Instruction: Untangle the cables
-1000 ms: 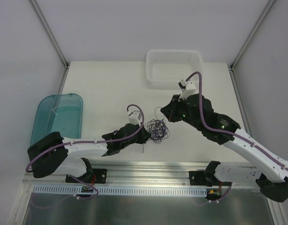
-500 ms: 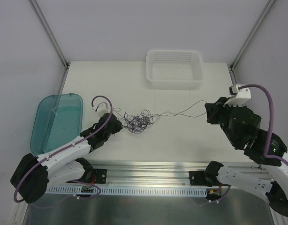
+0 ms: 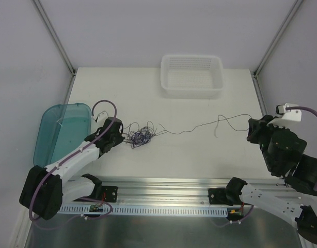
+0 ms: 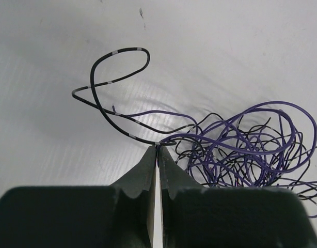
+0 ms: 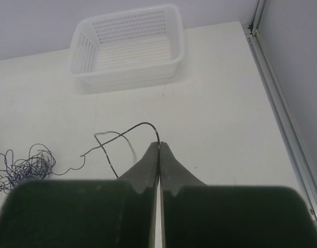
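The cables form a small clump of thin purple and black wires (image 3: 140, 136) on the white table, left of centre. My left gripper (image 3: 119, 135) is shut on a strand at the clump's left edge; in the left wrist view the wire (image 4: 163, 142) enters the closed fingertips, with the clump (image 4: 246, 150) to their right. One black strand (image 3: 200, 125) runs right from the clump across the table to my right gripper (image 3: 251, 124), which is shut on it short of its end. In the right wrist view that strand (image 5: 122, 133) arcs up out of the closed tips of the right gripper (image 5: 159, 144).
A white perforated basket (image 3: 192, 75) stands at the back of the table, also in the right wrist view as the basket (image 5: 126, 45). A teal translucent bin (image 3: 63, 129) lies at the left edge. Metal frame rails (image 3: 262, 103) border the table sides.
Both arms have drawn apart: the left gripper dragged the clump leftward, the right gripper moved far right, pulling one black strand out long across the table.
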You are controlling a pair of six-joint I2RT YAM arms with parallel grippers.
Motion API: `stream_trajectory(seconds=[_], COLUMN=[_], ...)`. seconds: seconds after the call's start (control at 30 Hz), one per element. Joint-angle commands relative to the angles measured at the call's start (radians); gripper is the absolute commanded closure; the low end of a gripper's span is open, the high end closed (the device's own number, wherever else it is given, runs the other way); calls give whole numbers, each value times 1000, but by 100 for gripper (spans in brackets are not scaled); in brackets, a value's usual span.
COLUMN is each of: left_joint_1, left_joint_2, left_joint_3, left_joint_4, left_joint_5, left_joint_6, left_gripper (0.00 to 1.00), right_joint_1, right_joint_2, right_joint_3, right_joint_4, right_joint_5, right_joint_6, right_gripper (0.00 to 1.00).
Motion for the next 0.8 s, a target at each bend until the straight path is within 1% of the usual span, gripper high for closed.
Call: stream_trajectory(seconds=[0.0, 0.13, 0.17, 0.23, 0.27, 0.3, 0.33, 0.37, 0.4, 0.43, 0.47, 0.5, 0.53, 0.57, 0.77], left_joint_1=[5, 4, 5, 5, 5, 5, 8, 14, 23, 33, 52, 60, 68, 82, 93], left_joint_2=[9, -26, -38, -89, -109, -147, -164, -181, -204, -210, -213, -212, -206, -197, -103], left_joint_3=[38, 35, 35, 37, 37, 37, 37, 41, 47, 52, 64, 70, 83, 87, 101], left_joint_4=[-32, -39, -44, -71, -82, -114, -127, -139, -150, -171, -177, -183, -197, -202, -203], left_joint_5=[18, 35, 41, 32, 6, -11, -29, -41, -49, -51, -51, -54, -55, -54, -31], left_joint_6=[32, 52, 70, 85, 96, 99, 104, 113, 119, 124, 131, 136, 138, 139, 131], left_gripper=[100, 100, 100, 100, 100, 100, 100, 100, 100, 100, 100, 100, 100, 100, 100], right_joint_1=[-4, -24, -60, -131, -230, -293, -356, -483, -543, -597, -710, -767, -822, -916, -1010], right_joint_2=[42, 101, 120, 164, 175, 195, 200, 204, 201, 198, 194, 191, 189, 189, 187], right_joint_3=[-32, -170, -231, -303, -337, -406, -432, -457, -486, -492, -491, -466, -446, -422, -190], right_joint_4=[-38, -46, -54, -46, -16, 0, 17, 41, 55, 66, 77, 77, 69, 60, 22], right_joint_5=[13, -13, -27, -114, -157, -256, -309, -355, -428, -458, -485, -545, -571, -588, -637], right_joint_6=[20, 95, 114, 155, 160, 166, 168, 163, 155, 142, 117, 96, 80, 59, 100], right_gripper=[99, 99, 99, 99, 99, 99, 99, 99, 99, 99, 99, 99, 99, 99, 99])
